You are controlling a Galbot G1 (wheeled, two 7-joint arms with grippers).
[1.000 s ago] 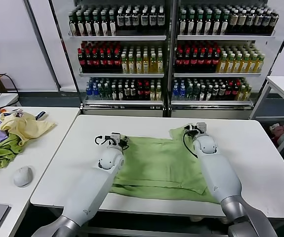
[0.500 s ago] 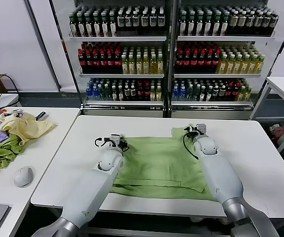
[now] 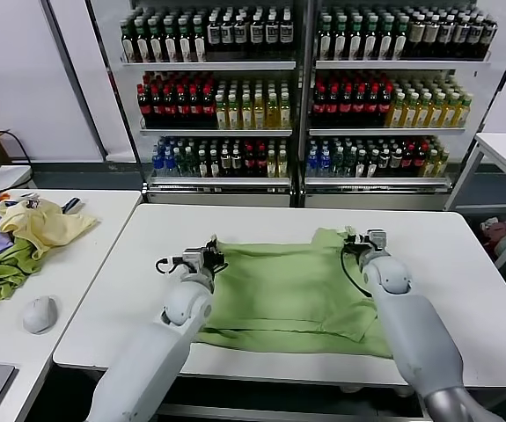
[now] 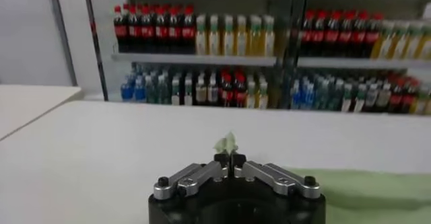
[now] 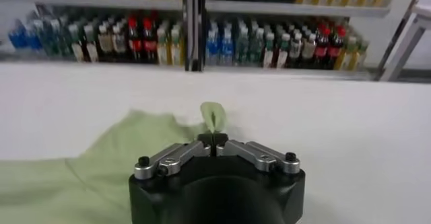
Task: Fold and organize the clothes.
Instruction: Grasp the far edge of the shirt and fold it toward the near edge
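On the white table: I am seeing the light green polo shirt (image 3: 286,286) lying spread across the middle of the table (image 3: 464,264), stopping just short of its near edge.
Left gripper: my left gripper (image 3: 209,258) is sitting at the shirt's far left corner, and in its wrist view the fingers (image 4: 222,166) are pressing together on a small tuft of green cloth (image 4: 227,142) sticking up between them.
Right gripper: my right gripper (image 3: 365,239) is sitting at the shirt's far right corner, jaws closed and pinching a fold of the same fabric (image 5: 213,116), which is poking out past the fingertips in its wrist view.
Shirt shape: I am reading the far edge as stretching between the two grippers, with the body lying flat toward me and a crease running along the near right side.
Side table: on my left, a pale yellow garment (image 3: 41,224) is lying heaped with green and purple cloth, and a grey mouse (image 3: 40,314) is resting nearer me.
Background: shelves of bottles (image 3: 297,97) are standing behind the table.
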